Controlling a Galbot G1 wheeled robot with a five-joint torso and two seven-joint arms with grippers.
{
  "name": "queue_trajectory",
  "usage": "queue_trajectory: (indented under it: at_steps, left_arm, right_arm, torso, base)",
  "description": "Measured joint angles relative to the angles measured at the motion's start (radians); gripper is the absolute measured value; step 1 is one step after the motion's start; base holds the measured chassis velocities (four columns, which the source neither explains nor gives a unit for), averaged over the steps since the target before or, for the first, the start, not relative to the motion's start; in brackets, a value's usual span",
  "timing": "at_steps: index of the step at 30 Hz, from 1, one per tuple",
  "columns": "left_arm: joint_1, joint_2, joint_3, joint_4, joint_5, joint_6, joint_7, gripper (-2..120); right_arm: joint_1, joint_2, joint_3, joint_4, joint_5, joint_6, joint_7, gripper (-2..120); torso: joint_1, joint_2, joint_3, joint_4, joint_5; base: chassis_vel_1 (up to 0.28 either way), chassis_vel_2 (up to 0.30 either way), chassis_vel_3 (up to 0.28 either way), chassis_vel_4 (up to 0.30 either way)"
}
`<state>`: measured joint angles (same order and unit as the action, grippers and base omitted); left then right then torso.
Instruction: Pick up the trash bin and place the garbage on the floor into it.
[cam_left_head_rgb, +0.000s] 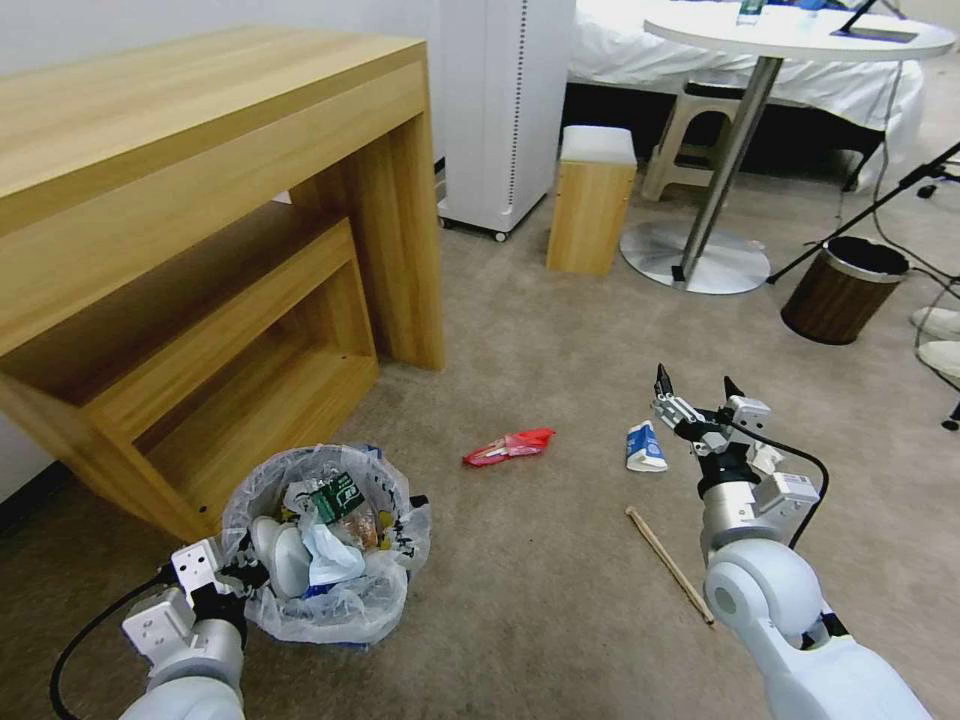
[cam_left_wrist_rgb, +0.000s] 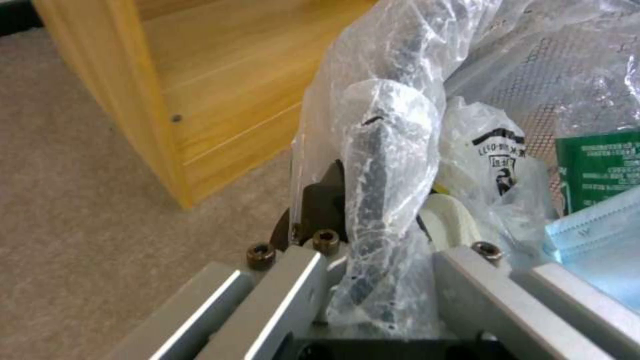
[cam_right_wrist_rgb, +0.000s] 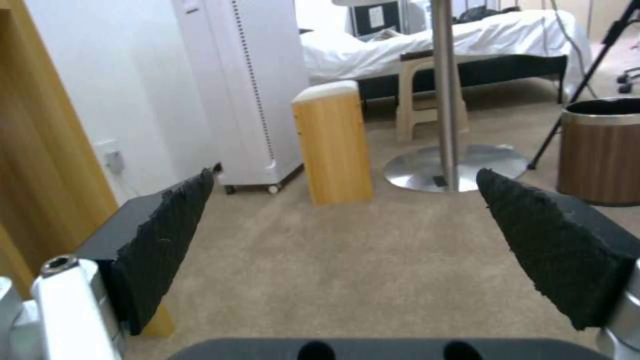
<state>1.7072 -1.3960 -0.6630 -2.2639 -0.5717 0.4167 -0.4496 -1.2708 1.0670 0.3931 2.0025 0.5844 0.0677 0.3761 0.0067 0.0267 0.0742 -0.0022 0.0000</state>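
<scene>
The trash bin (cam_left_head_rgb: 325, 600), lined with a crinkly white bag and holding a green packet, tissue and other litter, is low beside the wooden desk's leg. My left gripper (cam_left_head_rgb: 243, 572) is shut on the bin's near rim. In the left wrist view the left gripper (cam_left_wrist_rgb: 373, 220) pinches the bag-wrapped rim (cam_left_wrist_rgb: 377, 150). On the beige floor (cam_left_head_rgb: 540, 560) lie a red wrapper (cam_left_head_rgb: 510, 445), a blue-white carton (cam_left_head_rgb: 645, 447) and a wooden stick (cam_left_head_rgb: 668, 563). My right gripper (cam_left_head_rgb: 697, 390) (cam_right_wrist_rgb: 345, 175) hovers open just right of the carton, holding nothing. White slippers (cam_left_head_rgb: 940, 340) lie at the right edge.
The wooden desk (cam_left_head_rgb: 200, 250) with a low shelf stands at the left. Farther back are a white appliance (cam_left_head_rgb: 500, 110), a small wooden stool (cam_left_head_rgb: 590, 200), a round table's metal base (cam_left_head_rgb: 695, 258), a brown metal-rimmed bin (cam_left_head_rgb: 843, 288) and a tripod leg (cam_left_head_rgb: 860, 215).
</scene>
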Motion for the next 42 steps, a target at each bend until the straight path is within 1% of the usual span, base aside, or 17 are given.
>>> queue_trajectory:
  at_steps: [6, 9, 18, 42]
  left_arm:
    - [0.003, -0.002, -0.002, 0.0, 0.001, -0.005, 0.0, 1]
    - [0.007, -0.002, -0.009, -0.001, 0.001, -0.006, 0.0, 1]
    - [0.003, -0.006, -0.008, 0.001, 0.0, -0.008, 0.0, 1]
    - [-0.01, 0.005, -0.006, 0.015, -0.007, -0.013, -0.001, 1]
  right_arm:
    - [0.006, 0.003, -0.005, -0.009, -0.004, 0.003, -0.003, 100]
    - [0.009, 0.003, -0.005, -0.012, -0.004, 0.003, -0.004, 100]
    - [0.011, 0.003, -0.007, -0.02, -0.005, 0.002, -0.008, 100]
    - [0.013, 0.016, -0.009, -0.038, -0.017, 0.01, -0.014, 100]
  torso:
    - [0.0, 0.0, 0.0, -0.0003, 0.0]
    - [0.0, 0.0, 0.0, 0.0001, 0.0]
    - [0.0, 0.0, 0.0, 0.0001, 0.0001]
    - [0.0, 0.0, 0.0, 0.0001, 0.0]
  base:
    - [-0.023, -0.021, -0.023, -0.028]
    - [0.0, 0.0, 0.0, 0.0]
    - [0.0, 0.0, 0.0, 0.0]
    - [-0.07, 0.074, 0.072, -0.072]
